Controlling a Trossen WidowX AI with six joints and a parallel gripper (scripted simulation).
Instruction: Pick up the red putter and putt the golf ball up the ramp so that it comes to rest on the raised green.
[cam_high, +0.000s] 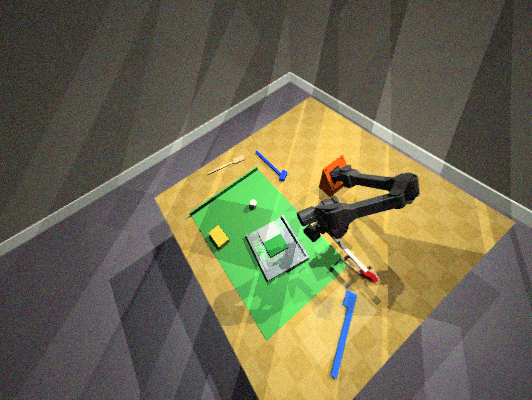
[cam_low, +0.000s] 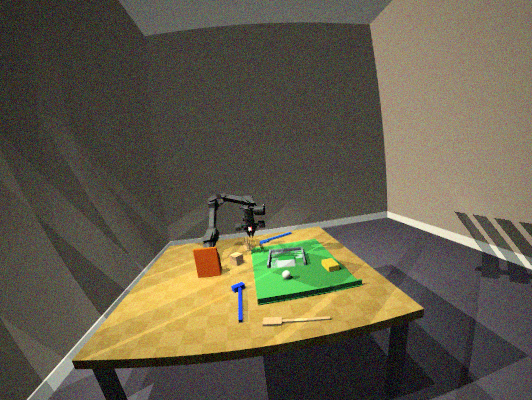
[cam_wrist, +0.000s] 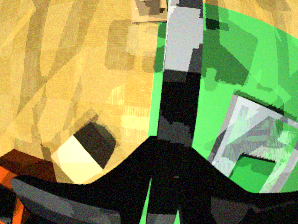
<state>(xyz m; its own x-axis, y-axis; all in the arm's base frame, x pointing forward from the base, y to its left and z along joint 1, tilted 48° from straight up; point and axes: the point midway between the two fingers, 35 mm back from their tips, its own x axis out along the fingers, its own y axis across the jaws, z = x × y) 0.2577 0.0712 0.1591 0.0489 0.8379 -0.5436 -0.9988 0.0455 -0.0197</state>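
Observation:
My gripper (cam_high: 337, 237) (cam_low: 250, 234) (cam_wrist: 165, 143) is shut on the dark grip of the red putter (cam_high: 369, 275) (cam_wrist: 185, 40). The putter's pale shaft slants away from the fingers to its red head, which shows in the top view; it appears raised off the table. The white golf ball (cam_high: 253, 203) (cam_low: 286, 274) rests on the green mat (cam_high: 270, 315) (cam_low: 310, 287) (cam_wrist: 225, 45), away from the gripper. The grey-white ramp (cam_high: 265, 268) (cam_low: 286, 263) (cam_wrist: 260, 112) surrounds the raised green (cam_high: 275, 245) (cam_wrist: 250, 172), between the ball and the putter.
A blue putter (cam_high: 344, 335) (cam_low: 276, 238) lies beyond the red head. Another blue club (cam_high: 271, 166) (cam_low: 240, 303) and a tan paddle (cam_high: 238, 160) (cam_low: 272, 321) lie outside the mat. A yellow block (cam_high: 219, 236) (cam_low: 330, 265), tan cube (cam_low: 236, 258) and orange wedge (cam_high: 332, 175) (cam_low: 207, 262) stand about.

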